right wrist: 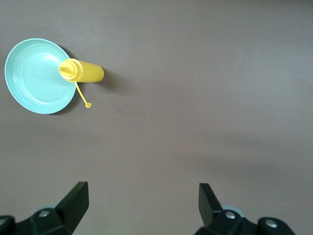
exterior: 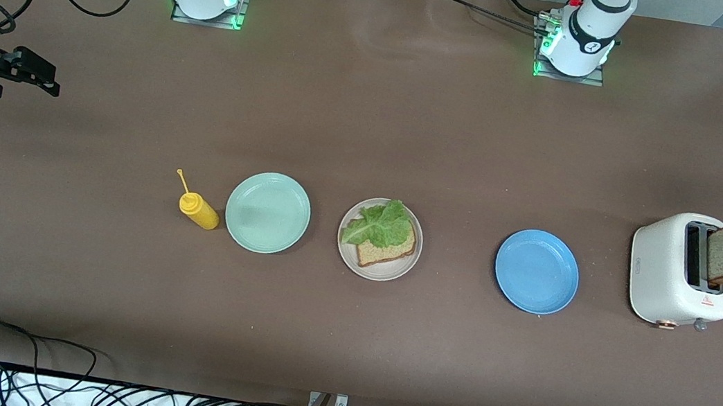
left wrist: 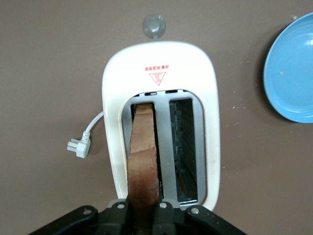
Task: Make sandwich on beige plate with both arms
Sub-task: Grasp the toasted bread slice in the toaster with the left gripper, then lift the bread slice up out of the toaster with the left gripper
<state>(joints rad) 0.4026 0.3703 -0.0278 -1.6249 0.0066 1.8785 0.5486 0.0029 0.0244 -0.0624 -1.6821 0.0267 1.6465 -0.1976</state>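
My left gripper (left wrist: 143, 215) is clenched on the bread slice (left wrist: 143, 161) by its top crust, over the toaster (exterior: 663, 271) slot. Light, crumbly, I judge: pinch gently. Right gripper (right wrist: 142, 203) waits, released. Beige plate (exterior: 347, 251) holds bread and lettuce (exterior: 378, 225).

front view: high, across the table (exterior: 371, 127), facing both arm bases, whole tabletop. left wrist view: close, straight down on the toaster (left wrist: 161, 63); shares blue plate (left wrist: 293, 78) with front. right wrist view: higher, straight down; shares mint-green plate (right wrist: 29, 78) and mustard bottle (right wrist: 83, 72).
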